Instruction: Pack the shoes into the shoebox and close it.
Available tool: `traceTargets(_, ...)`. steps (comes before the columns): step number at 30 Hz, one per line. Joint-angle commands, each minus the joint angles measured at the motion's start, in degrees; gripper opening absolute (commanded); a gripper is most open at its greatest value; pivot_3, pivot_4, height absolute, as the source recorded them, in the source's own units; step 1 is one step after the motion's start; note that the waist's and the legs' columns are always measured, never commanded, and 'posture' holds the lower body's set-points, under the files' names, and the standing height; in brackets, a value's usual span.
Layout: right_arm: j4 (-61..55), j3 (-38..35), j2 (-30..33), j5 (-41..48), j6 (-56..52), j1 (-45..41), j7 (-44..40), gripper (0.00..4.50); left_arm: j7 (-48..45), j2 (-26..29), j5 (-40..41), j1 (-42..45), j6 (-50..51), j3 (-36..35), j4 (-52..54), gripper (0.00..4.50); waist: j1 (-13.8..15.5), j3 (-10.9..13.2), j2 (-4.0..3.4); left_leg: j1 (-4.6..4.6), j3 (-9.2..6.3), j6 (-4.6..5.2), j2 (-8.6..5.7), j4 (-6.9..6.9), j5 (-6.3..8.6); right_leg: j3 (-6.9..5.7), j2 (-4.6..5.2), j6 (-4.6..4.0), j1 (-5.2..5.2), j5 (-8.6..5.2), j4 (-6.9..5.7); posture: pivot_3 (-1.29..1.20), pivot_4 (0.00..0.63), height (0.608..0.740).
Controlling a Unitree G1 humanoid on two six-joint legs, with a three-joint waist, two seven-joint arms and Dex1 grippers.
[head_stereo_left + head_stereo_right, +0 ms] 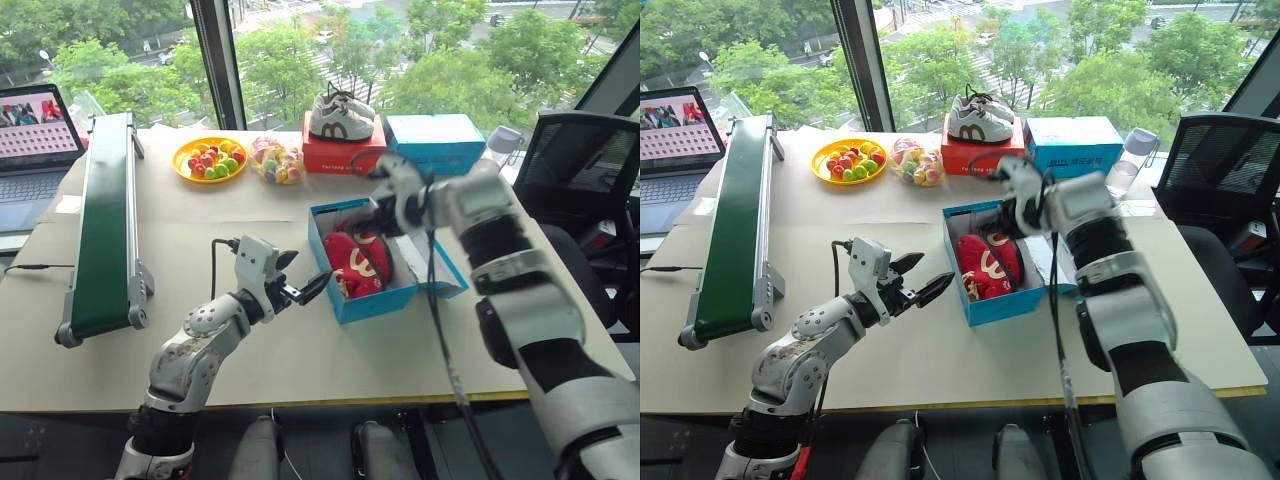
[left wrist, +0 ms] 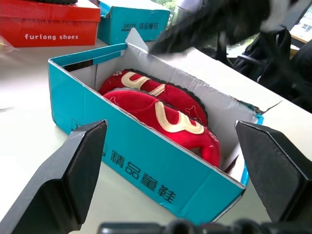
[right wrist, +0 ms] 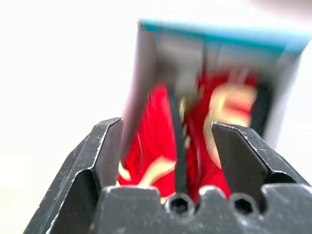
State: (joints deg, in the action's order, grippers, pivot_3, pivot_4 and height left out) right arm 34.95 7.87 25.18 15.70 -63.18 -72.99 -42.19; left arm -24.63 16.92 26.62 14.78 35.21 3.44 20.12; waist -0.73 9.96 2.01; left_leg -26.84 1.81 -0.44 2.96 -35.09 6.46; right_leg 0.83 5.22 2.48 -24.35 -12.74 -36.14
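Note:
The bright blue shoebox [image 1: 365, 303] stands open in the middle of the table. Its flap lid [image 1: 441, 264] slants out at its right side. Both red shoes [image 1: 360, 262] lie side by side inside it, their pale curly marks up; the left wrist view shows the shoes [image 2: 165, 105] reaching about up to the box's rim [image 2: 141, 165]. My left gripper [image 1: 303, 272] hovers open just left of the box, pointing at its side wall. My right gripper [image 1: 380, 216] hangs open above the box's far end, nothing between its fingers [image 3: 109, 146].
At the back stand a red box [image 1: 340, 156] with white sneakers [image 1: 340, 118] on top and a plainer blue box [image 1: 435, 142]. A yellow fruit plate [image 1: 210, 160], a sweets bag [image 1: 275, 160], a green conveyor [image 1: 105, 220], a laptop [image 1: 35, 140], a bottle [image 1: 500, 145] and a black chair [image 1: 580, 170] surround the table.

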Motion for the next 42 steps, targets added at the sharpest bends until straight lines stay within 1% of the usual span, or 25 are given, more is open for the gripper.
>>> traceTargets(1,-16.29,-6.99,2.93,5.51,-12.72,3.2,1.46,3.5,-1.06,0.52,-0.12,0.86,-0.73,-0.29,0.81,4.5,0.21,0.0,0.0,-0.1,0.0,0.02,-0.02,0.06,0.04,-0.01,0.02,0.04,-0.03,-0.05,0.06,0.0,0.15,0.733)
traceTargets(2,-19.67,-8.39,3.4,6.43,-14.97,4.78,1.98,3.5,-1.18,0.62,-0.1,0.98,-0.71,-0.34,0.69,4.5,0.29,-0.01,0.01,-0.16,-0.01,0.03,-0.03,0.08,0.1,-0.02,0.03,0.05,-0.05,-0.07,0.08,0.0,0.15,0.733)
traceTargets(6,-32.17,-15.67,4.61,9.49,-23.13,13.57,4.9,2.48,-2.28,1.33,0.02,1.51,-0.57,-0.07,0.28,4.5,0.8,0.0,0.01,-0.28,-0.02,0.14,-0.09,0.04,0.22,-0.04,0.07,0.11,-0.06,-0.11,0.15,0.0,0.15,0.733)
traceTargets(7,-35.78,-16.09,5.98,10.44,-24.74,17.18,4.7,2.08,-2.66,1.52,0.02,1.62,-0.58,0.09,0.14,4.5,0.91,0.0,0.01,-0.31,-0.03,0.14,-0.09,-0.02,0.22,-0.05,0.07,0.11,-0.06,-0.11,0.16,0.0,0.15,0.733)
traceTargets(9,-41.42,-15.97,9.6,12.44,-26.82,24.14,3.44,1.45,-3.4,1.82,-0.01,1.75,-0.68,0.43,-0.17,4.5,1.31,0.0,0.01,-0.31,-0.03,0.14,-0.09,-0.11,0.22,-0.05,0.07,0.12,-0.03,-0.12,0.15,0.0,0.15,0.733)
traceTargets(10,-43.53,-15.41,11.91,13.34,-26.84,27.38,2.53,0.98,-3.55,1.84,-0.04,1.74,-0.72,0.49,-0.33,4.5,1.35,0.0,0.01,-0.29,-0.03,0.14,-0.08,-0.16,0.22,-0.06,0.07,0.12,0.02,-0.12,0.15,0.0,0.15,0.733)
traceTargets(13,-46.96,-15.25,17.34,15.6,-26.55,34.5,0.09,0.14,-4.0,1.99,-0.11,1.76,-0.81,0.59,-0.76,4.5,1.34,-0.01,0.0,-0.28,-0.02,0.14,-0.09,-0.21,0.22,-0.04,0.09,0.13,0.03,-0.12,0.18,0.0,0.15,0.733)
traceTargets(14,-47.37,-15.4,18.96,16.22,-26.13,36.72,-0.72,0.05,-4.29,2.06,-0.13,1.8,-0.9,0.67,-0.95,4.5,1.35,-0.01,0.0,-0.27,-0.02,0.14,-0.09,-0.24,0.22,-0.01,0.09,0.12,0.02,-0.13,0.18,0.0,0.15,0.733)
traceTargets(16,-46.95,-16.09,20.42,17.07,-25.77,39.34,-0.99,0.05,-4.7,2.13,-0.35,1.8,-1.18,0.86,-1.28,4.5,1.15,-0.01,-0.01,-0.2,-0.02,0.15,-0.08,-0.24,0.22,-0.01,0.07,0.12,0.09,-0.15,0.19,0.0,0.15,0.733)
traceTargets(20,-40.13,-20.77,16.81,13.08,-25.95,42.15,5.85,0.05,-5.35,2.26,-1.04,2.06,-2.11,1.24,-1.83,4.5,0.36,-0.02,-0.01,-0.02,0.0,0.15,-0.07,-0.24,0.21,0.09,0.05,0.06,0.13,-0.18,0.15,0.0,0.15,0.733)
traceTargets(23,-36.5,-25.77,12.24,11.51,-27.76,42.49,10.09,0.05,-5.89,2.24,-1.45,2.44,-2.45,1.27,-2.55,4.5,0.56,-0.03,0.0,0.03,-0.02,0.15,-0.09,-0.24,0.21,0.09,0.03,0.08,0.21,-0.18,0.13,0.0,0.15,0.733)
traceTargets(25,-28.5,-30.13,6.63,7.35,-25.26,39.73,17.24,0.05,-6.13,1.96,-1.71,3.16,-2.64,1.41,-3.28,4.5,0.43,-0.05,0.01,-0.01,-0.01,0.15,-0.1,-0.29,0.21,0.12,0.04,0.09,0.17,-0.17,0.12,0.0,0.15,0.733)
traceTargets(27,-22.6,-31.45,4.43,4.64,-22.59,38.26,21.24,0.05,-6.08,1.56,-1.91,3.85,-2.55,1.44,-3.77,4.5,0.38,-0.06,0.01,0.0,-0.02,0.16,-0.09,-0.35,0.21,0.13,0.0,0.11,0.21,-0.16,0.09,0.0,0.15,0.733)
traceTargets(29,-16.17,-32.75,3.39,2.33,-18.95,36.5,25.15,0.05,-6.1,1.41,-1.88,4.24,-2.37,1.26,-3.72,4.5,0.43,-0.07,0.01,-0.04,-0.02,0.16,-0.1,-0.38,0.21,0.13,0.01,0.14,0.18,-0.15,0.08,0.0,0.15,0.733)
traceTargets(32,-8.33,-37.42,1.5,1.9,-14.58,32.89,29.49,0.05,-6.35,1.57,-1.91,3.99,-2.63,1.16,-3.51,4.5,0.39,-0.08,-0.02,-0.07,-0.01,0.16,-0.13,-0.4,0.21,0.13,0.02,0.18,0.2,-0.16,0.09,0.0,0.15,0.733)
traceTargets(34,-2.26,-41.22,0.71,1.88,-10.73,30.16,33.51,0.05,-6.38,1.63,-2.1,3.66,-2.98,1.17,-3.59,4.5,0.2,-0.09,-0.02,-0.08,-0.02,0.16,-0.13,-0.45,0.21,0.13,0.02,0.21,0.22,-0.14,0.09,0.0,0.15,0.733)
traceTargets(36,3.83,-45.77,-0.03,2.58,-3.79,27.91,38.62,0.05,-6.17,1.52,-2.14,3.38,-3.13,1.09,-3.34,4.5,-0.04,-0.09,-0.02,-0.04,-0.02,0.16,-0.12,-0.49,0.21,0.13,0.01,0.21,0.27,-0.13,0.08,0.0,0.15,0.733)
traceTargets(40,11.61,-55.92,-2.77,8.43,7.94,24.48,45.73,0.05,-5.72,1.32,-2.06,3.17,-2.89,1.04,-2.61,4.5,-0.1,-0.1,-0.02,0.03,-0.02,0.16,-0.11,-0.64,0.21,0.13,0.02,0.27,0.41,-0.08,0.1,0.0,0.15,0.733)
traceTargets(42,12.81,-61.51,-5.14,13.68,16.37,22.68,46.0,0.05,-5.79,1.49,-2.13,3.09,-2.8,1.15,-2.37,4.5,-0.36,-0.11,0.0,0.02,-0.02,0.16,-0.11,-0.69,0.21,0.13,0.02,0.31,0.44,-0.05,0.11,0.0,0.15,0.733)
